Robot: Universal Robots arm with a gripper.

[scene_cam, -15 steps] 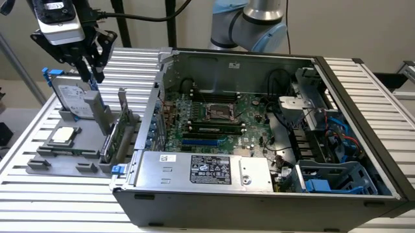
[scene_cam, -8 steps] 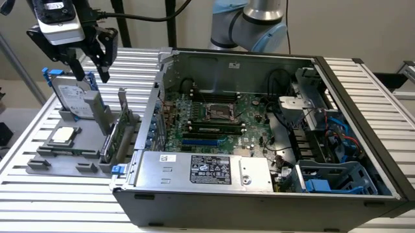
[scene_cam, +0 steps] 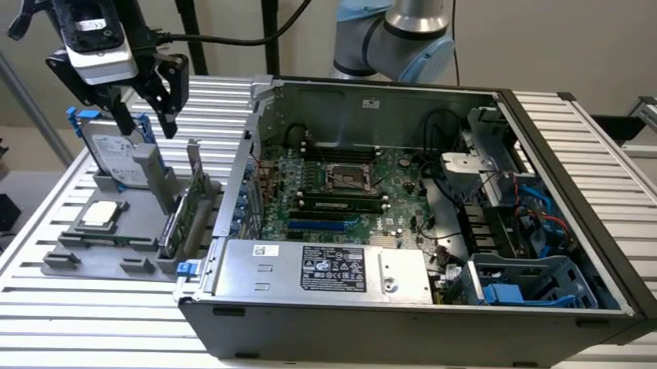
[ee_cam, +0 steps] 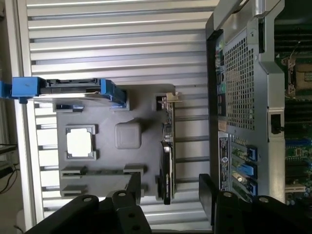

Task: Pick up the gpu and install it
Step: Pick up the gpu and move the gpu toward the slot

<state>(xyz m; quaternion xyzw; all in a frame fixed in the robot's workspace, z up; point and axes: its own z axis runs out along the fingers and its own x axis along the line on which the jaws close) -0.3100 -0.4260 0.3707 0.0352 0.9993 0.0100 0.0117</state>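
Note:
The gpu [scene_cam: 183,211] stands on its edge in a slot of the grey holder [scene_cam: 108,250], its silver bracket pointing up. My gripper [scene_cam: 149,127] hangs open above the holder, over the gpu, touching nothing. In the wrist view the gpu [ee_cam: 167,156] appears edge-on as a thin dark strip in the holder [ee_cam: 107,165]. My gripper [ee_cam: 170,191] is open there, and its two black fingers [ee_cam: 134,187] straddle the card's line from above. The open computer case [scene_cam: 534,131] lies beside the holder, motherboard [scene_cam: 349,192] exposed.
A silver hard drive [scene_cam: 111,154] with blue rails stands upright in the holder. A small square silver chip [scene_cam: 100,214] lies in a recess beside it. The case's perforated rear wall [ee_cam: 241,78] is close to the gpu. Everything rests on a white slatted table [scene_cam: 92,307].

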